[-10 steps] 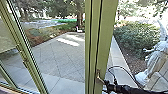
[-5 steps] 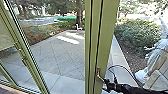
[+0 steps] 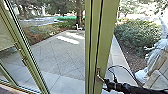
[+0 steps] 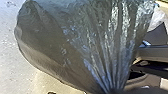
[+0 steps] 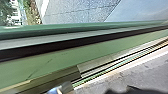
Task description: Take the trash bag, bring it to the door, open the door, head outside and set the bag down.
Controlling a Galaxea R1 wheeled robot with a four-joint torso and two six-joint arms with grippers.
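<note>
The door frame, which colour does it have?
The door frame is green, best seen in the head view.

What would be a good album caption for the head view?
A robot's right arm at the handle of a green door, paved yard beyond.

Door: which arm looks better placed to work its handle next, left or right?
Right, I'd judge: the head view shows the right pincer at the door handle. The left looks busier, with the trash bag gathered close in the left wrist view.
</note>
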